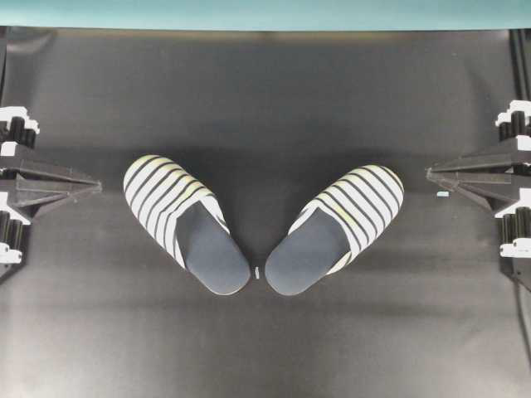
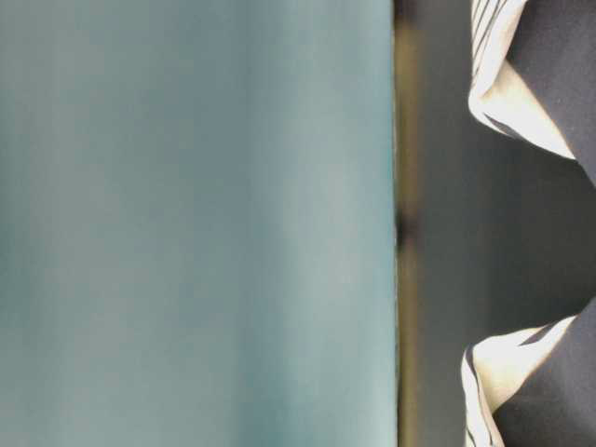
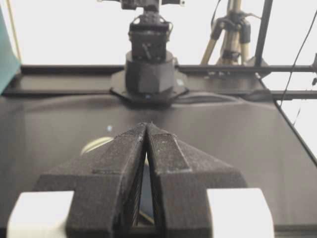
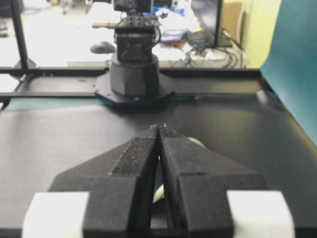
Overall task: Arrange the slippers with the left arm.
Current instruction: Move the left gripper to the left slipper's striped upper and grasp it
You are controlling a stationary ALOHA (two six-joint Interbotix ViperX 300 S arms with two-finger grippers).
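Overhead exterior view: we see the slippers (image 1: 264,224) mid-frame on the black table (image 1: 265,348), heels nearly meeting at lower centre, striped toes splayed to upper left and upper right
Left slipper (image 1: 184,222): toe towards the left gripper (image 1: 98,187), which sits well apart at the left edge
Right slipper (image 1: 336,228): mirrors it, near the right gripper (image 1: 429,173) at the right edge
Step in hand: we judge nothing is begun; the reach comes first
Doing it well: we would pinch the left slipper's striped upper at its edge and swing the toe parallel to its mate
Jaws: both grippers' fingers pressed together, empty, touching nothing
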